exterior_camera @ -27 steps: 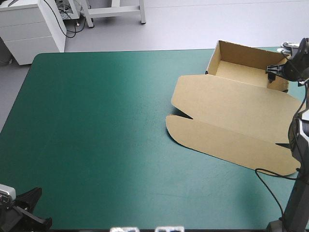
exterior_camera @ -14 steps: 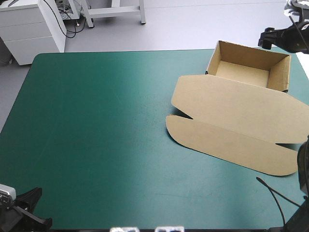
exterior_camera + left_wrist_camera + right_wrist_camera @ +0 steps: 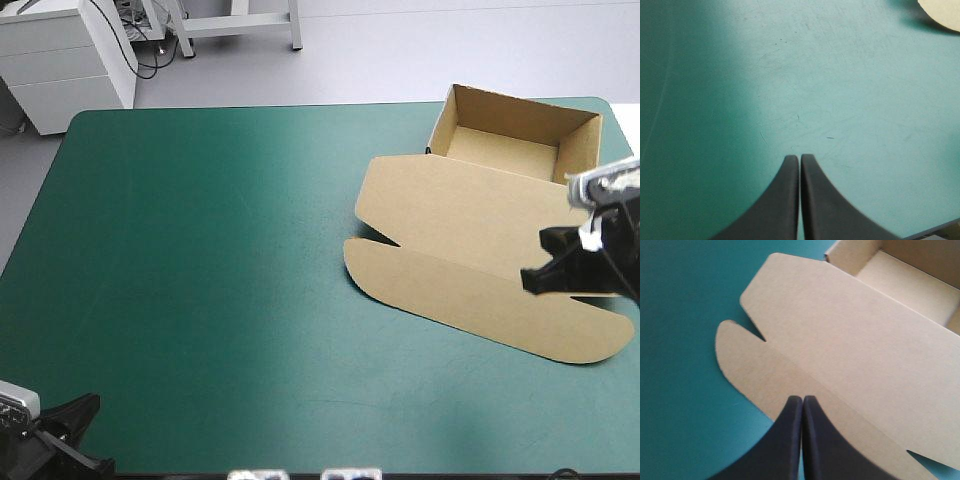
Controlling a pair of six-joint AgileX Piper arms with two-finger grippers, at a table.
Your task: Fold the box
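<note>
At two o'clock on the teal-green table (image 3: pixel 200 260), the open brown cardboard box (image 3: pixel 500 150) stretches its flat lid (image 3: pixel 470 225) ten-to-four beneath the nearer right gripper (image 3: pixel 530 281), black fingers pressed together; left gripper (image 3: pixel 800 158), likewise pressed, at seven.

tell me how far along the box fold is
Done: the box's tray stands with walls raised. In hand: nothing gripped; the right gripper, shut, hovers over the lid's front flap. Left: the lid lies flat on the teal-green cover, flap unfolded; the left gripper sits shut, away from it.
</note>
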